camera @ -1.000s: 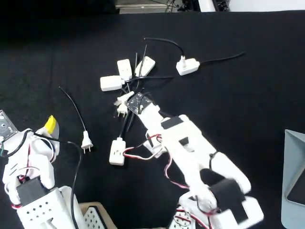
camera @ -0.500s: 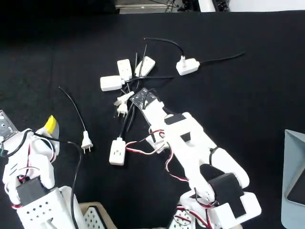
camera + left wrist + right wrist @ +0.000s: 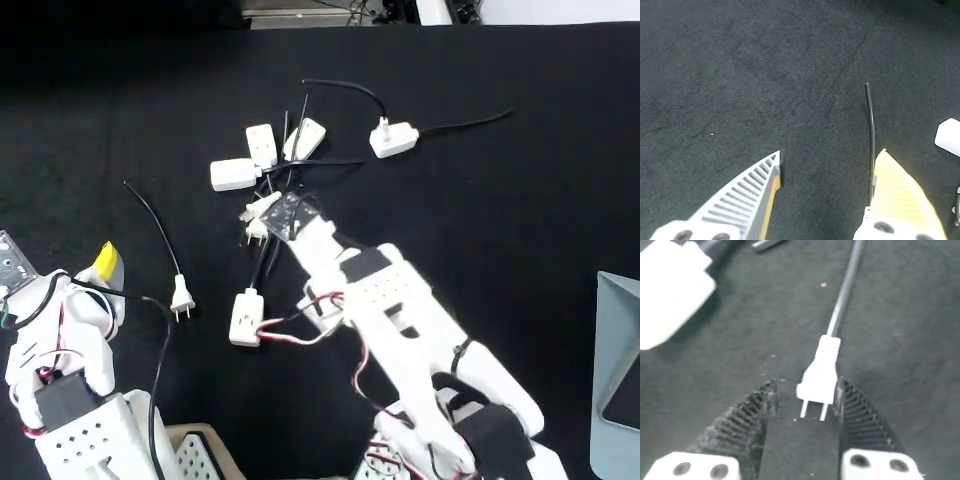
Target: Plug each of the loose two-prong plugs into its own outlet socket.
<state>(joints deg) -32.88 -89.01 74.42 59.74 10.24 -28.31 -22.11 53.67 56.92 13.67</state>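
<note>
Straddling a plug (image 3: pixel 819 377) that lies flat on the surface (image 3: pixel 520 220), the right arm (image 3: pixel 400 310) has its jaws partly open, one on each side of the plug's body. The prongs point back toward the wrist. One jaw looks to touch the body and the other stands just off it, so nothing is clamped. From above, this plug sits at the edge of the cable tangle in the middle.

The left arm (image 3: pixel 60 350) sits at the near corner, its jaws wide open with nothing between them. A thin cable (image 3: pixel 870 120) runs just beside the yellow one.

By my reading the task is barely begun. The far socket (image 3: pixel 395 140) seems to have a plug seated in it. Three sockets (image 3: pixel 262 145) by the tangle and a fourth socket (image 3: pixel 245 317) nearer the arms show no plug. A second loose plug (image 3: pixel 181 296) lies apart, near that fourth socket. How many more plugs hide in the tangle I cannot tell. The step in hand looks like closing on the straddled plug, with most of the pairing left to do.
</note>
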